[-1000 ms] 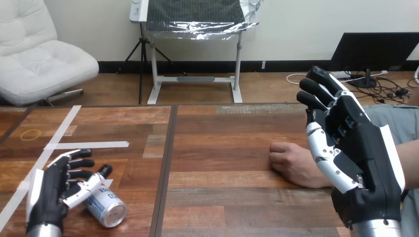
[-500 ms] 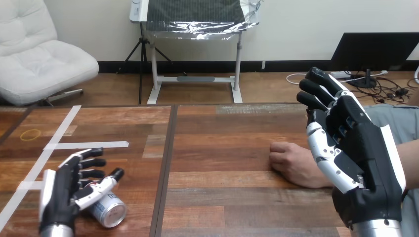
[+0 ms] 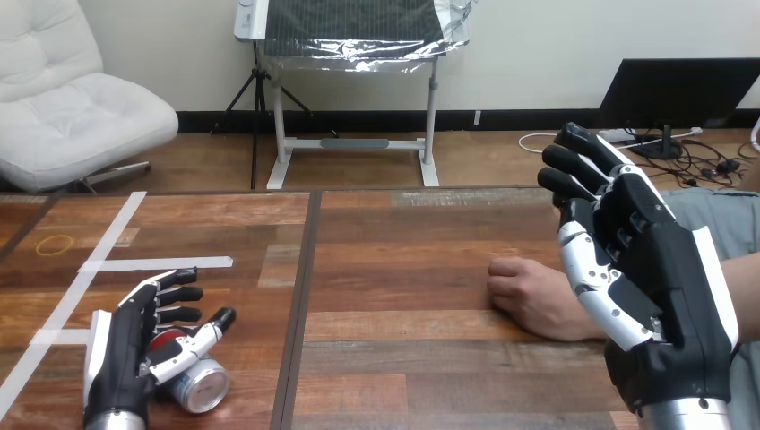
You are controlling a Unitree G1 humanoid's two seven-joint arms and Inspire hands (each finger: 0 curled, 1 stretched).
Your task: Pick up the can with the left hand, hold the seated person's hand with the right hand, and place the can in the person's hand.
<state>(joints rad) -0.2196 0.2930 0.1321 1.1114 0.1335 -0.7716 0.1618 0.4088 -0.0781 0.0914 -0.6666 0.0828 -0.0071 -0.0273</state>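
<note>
A silver can point(image 3: 197, 383) with a red patch lies on its side near the table's front left. My left hand point(image 3: 134, 345) hovers over it with its fingers spread and relaxed, the thumb lying across the can's top; nothing is gripped. The person's hand point(image 3: 531, 296) rests as a loose fist on the table at the right. My right hand point(image 3: 641, 278) is raised above and just right of it, fingers straight and open, its palm side facing the fist. I cannot tell whether it touches the person's wrist.
White tape strips point(image 3: 157, 263) cross the table's left part, and a yellow rubber band point(image 3: 56, 243) lies at the far left. A dark seam point(image 3: 300, 296) splits the wooden table.
My left hand has moved right and forward over the can, now covering most of it. The right hand and the person's fist have stayed put.
</note>
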